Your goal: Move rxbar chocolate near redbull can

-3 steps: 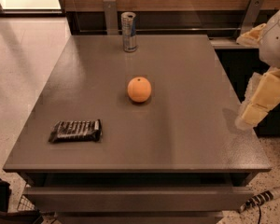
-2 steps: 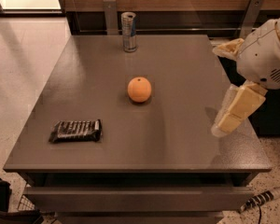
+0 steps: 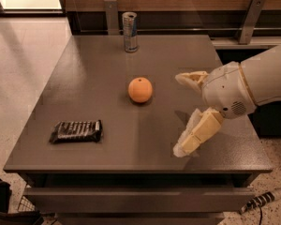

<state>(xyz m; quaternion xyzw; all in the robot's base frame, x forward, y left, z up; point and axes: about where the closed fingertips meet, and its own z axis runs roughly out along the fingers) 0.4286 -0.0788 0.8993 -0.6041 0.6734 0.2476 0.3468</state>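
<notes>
The rxbar chocolate (image 3: pixel 76 131), a flat rectangular bar in a shiny black wrapper with pale lettering, lies flat near the front-left corner of the grey table (image 3: pixel 84 74), a little in from both edges. Its long axis runs along the front edge, and nothing touches it. The slim silver-and-blue redbull can (image 3: pixel 129 32) stands upright well apart from it, at the far edge and about midway along, so the bar has nearly the whole depth of the table to cross. A round orange fruit (image 3: pixel 140 89) sits near the middle of the table, apart from both and a little to the right of the straight line from bar to can. The tool (image 3: pixel 179 114), the two-finger end of the white arm (image 3: pixel 253 83), hangs over the right half of the table toward the front edge, well apart from the bar. Its two cream fingers (image 3: pixel 199 132) are spread wide with nothing between them. As I see it, the coming move turns on one thing: the bar lies off toward the table's left edge from the tool, at much the same depth, with a short end facing it. One finger sits nearer the far edge and the other nearer the front, which looks suited to closing across the bar's narrow width. The tool would need to travel along the front edge and come down low, since the bar is so flat.
</notes>
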